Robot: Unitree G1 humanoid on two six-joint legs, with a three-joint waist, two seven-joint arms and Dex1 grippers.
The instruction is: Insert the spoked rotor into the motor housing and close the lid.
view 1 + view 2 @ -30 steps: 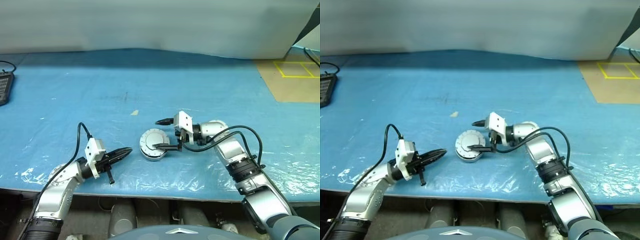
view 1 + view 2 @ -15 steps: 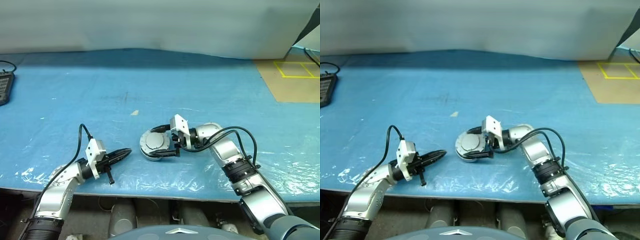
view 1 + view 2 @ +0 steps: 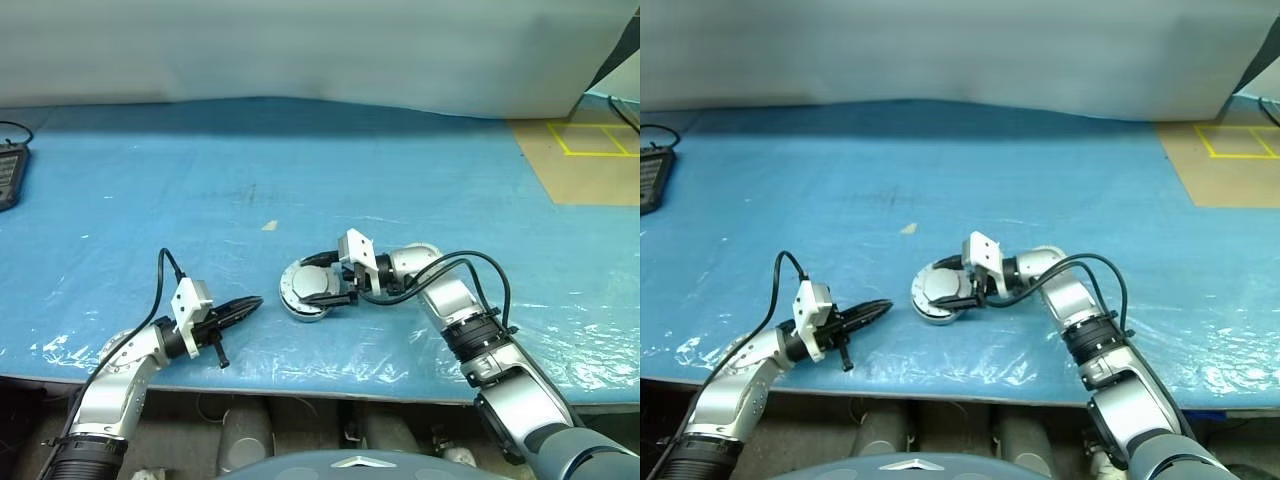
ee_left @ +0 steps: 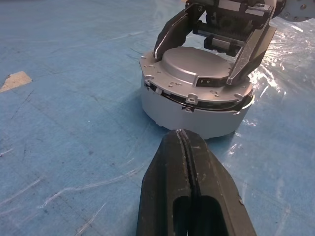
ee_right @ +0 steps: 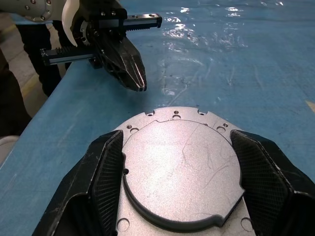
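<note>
Two tools are in play, and only yours on the right is doing any work. The right tool (image 3: 322, 279) lies low over the worktop (image 3: 400, 170), pointing toward your left, with one finger on each side of the lid (image 5: 179, 172). In the right wrist view the mesh pads (image 5: 109, 173) hug the raised round boss on the lid's plain grey face, so the jaws stand fairly wide because the boss is wide. Whether they are pressing or only bracketing it, you cannot tell for sure; there looks to be contact on both sides.

The lid already sits on the motor housing (image 4: 197, 115), which stands near the front edge of the worktop, about midway along it. From the left wrist view a thin dark seam runs round between lid flange and housing wall, and it looks slightly uneven, so the lid may not be fully seated. The spoked rotor is presumably inside, under the lid.

The left tool (image 3: 238, 309) has its jaws pressed together on nothing, parked level just beside the housing toward the front left corner, tip aimed at it. Judged from that, it waits as a stop should the housing slide.

Your likely next concern: squaring the lid and pressing it down without skating the stack across the slick plastic sheet (image 3: 330, 355).
</note>
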